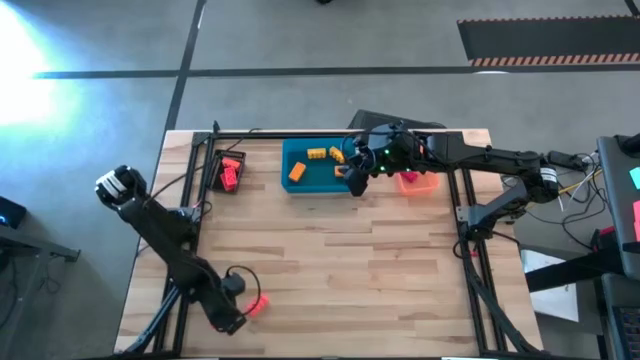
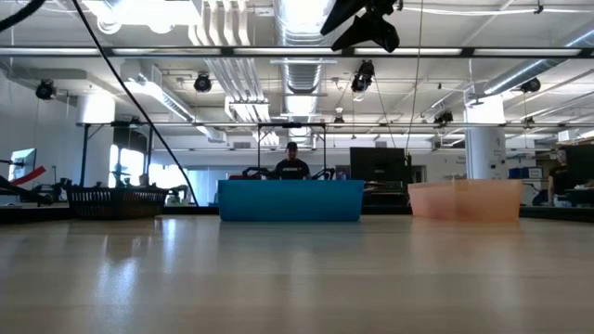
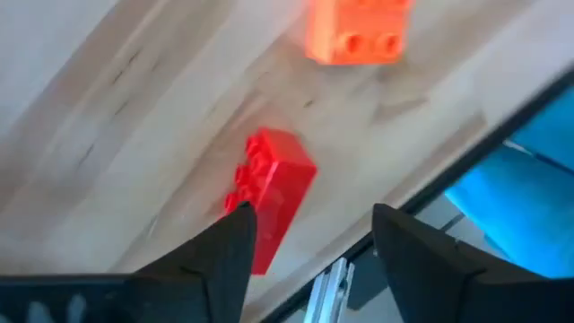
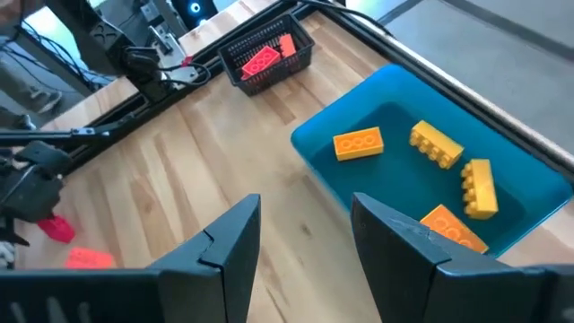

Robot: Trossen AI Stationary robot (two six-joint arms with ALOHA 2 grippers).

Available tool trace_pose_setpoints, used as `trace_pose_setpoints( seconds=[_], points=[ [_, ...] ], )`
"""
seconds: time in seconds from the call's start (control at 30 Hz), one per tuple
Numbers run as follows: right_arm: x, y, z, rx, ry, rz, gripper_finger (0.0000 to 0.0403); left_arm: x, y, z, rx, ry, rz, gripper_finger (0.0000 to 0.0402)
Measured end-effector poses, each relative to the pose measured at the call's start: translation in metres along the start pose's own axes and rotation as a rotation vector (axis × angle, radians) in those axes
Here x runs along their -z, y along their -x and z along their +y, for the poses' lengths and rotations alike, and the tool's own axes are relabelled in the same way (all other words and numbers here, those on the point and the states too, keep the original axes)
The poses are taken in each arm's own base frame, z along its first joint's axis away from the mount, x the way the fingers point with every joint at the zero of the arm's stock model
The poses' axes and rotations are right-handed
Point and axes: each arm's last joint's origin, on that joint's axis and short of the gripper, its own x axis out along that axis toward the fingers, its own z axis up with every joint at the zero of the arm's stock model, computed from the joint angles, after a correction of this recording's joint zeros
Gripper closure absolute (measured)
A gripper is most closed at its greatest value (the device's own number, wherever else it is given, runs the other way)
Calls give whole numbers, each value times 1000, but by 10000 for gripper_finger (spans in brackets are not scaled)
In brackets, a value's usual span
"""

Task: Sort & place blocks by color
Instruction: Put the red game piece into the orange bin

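A red block lies on the wood near the table's front left, with an orange block a little beyond it. My left gripper hovers open over the red block, one fingertip over its near end. Several yellow-orange blocks lie in the blue tray at the back. My right gripper hangs open above that tray's right end, nothing between its fingers. Red blocks lie in the black basket. My left gripper has one fingertip in front of the red block's near end; whether it touches the block I cannot tell. The block lies on its side on the table, outside the gap between the fingers.
A pale pink tray stands to the right of the blue tray. Dark frame rails run along the table's left and right sides, and a metal rail lies close to the red block. The wood in the middle is bare.
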Motion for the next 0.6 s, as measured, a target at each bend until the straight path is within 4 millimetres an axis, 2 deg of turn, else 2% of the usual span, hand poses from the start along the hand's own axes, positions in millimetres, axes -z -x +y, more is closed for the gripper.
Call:
trace_pose_setpoints(
  seconds=[0.1, 0.4, 0.5, 0.6],
  points=[
    [1, 0, 2, -4, -27, 2, 239, 7, 0, 1, 12, -115, -5, 185],
    [2, 0, 6, -13, -80, 3, 239, 7, -26, 13, -98, -283, -30, 186],
    [3, 1, 7, -12, -76, 2, 239, 6, -31, 14, -120, -311, -37, 212],
    [6, 1, 12, 1, -50, -5, 239, 5, -33, 16, -136, -335, -41, 272]
  ],
)
